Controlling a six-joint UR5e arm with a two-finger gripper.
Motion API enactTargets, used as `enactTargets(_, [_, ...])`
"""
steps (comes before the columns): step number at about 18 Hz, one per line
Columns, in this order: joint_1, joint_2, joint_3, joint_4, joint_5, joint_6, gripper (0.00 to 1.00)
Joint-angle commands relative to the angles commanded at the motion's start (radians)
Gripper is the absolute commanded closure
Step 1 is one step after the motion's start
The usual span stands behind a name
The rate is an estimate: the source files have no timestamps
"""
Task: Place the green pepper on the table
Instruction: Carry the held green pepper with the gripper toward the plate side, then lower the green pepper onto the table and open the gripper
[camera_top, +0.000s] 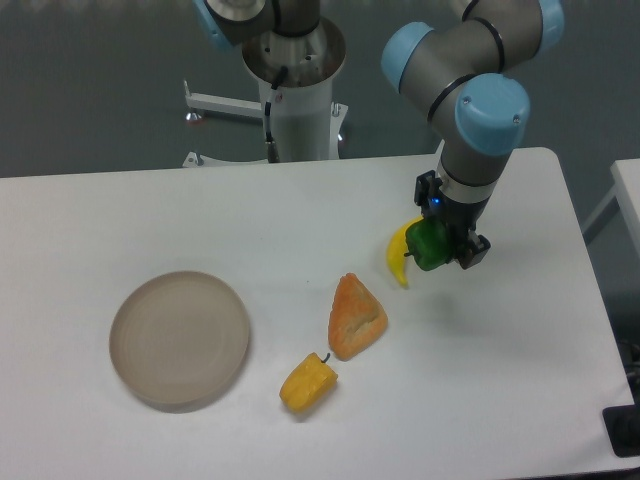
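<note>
The green pepper (430, 245) is glossy and dark green, and it sits between the fingers of my gripper (440, 250), which is shut on it. It hangs at the right side of the white table (150, 210), held well clear of the surface. The gripper's black body covers part of the pepper's right side.
A yellow banana (399, 256) lies just left of the held pepper, well below it on the table. An orange wedge-shaped piece (356, 316) and a yellow pepper (308, 382) lie toward the centre front. A round beige plate (180, 338) sits at the left. The robot base (297, 90) stands behind the table.
</note>
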Motion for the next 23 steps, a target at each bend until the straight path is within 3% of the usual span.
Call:
enactTargets(7, [-0.034, 0.009, -0.018, -0.005, 0.0, -0.018, 0.81])
enactTargets(9, [-0.06, 0.058, -0.078, -0.011, 0.0, -0.028, 0.8])
enactTargets(15, [-0.184, 0.187, -0.317, 0.055, -0.003, -0.11, 0.81])
enactTargets(21, [-0.288, 0.209, -0.429, 0.083, -0.003, -0.227, 0.81])
enactTargets(23, [-0.322, 0.196, -0.452, 0.125, -0.003, -0.248, 0.81])
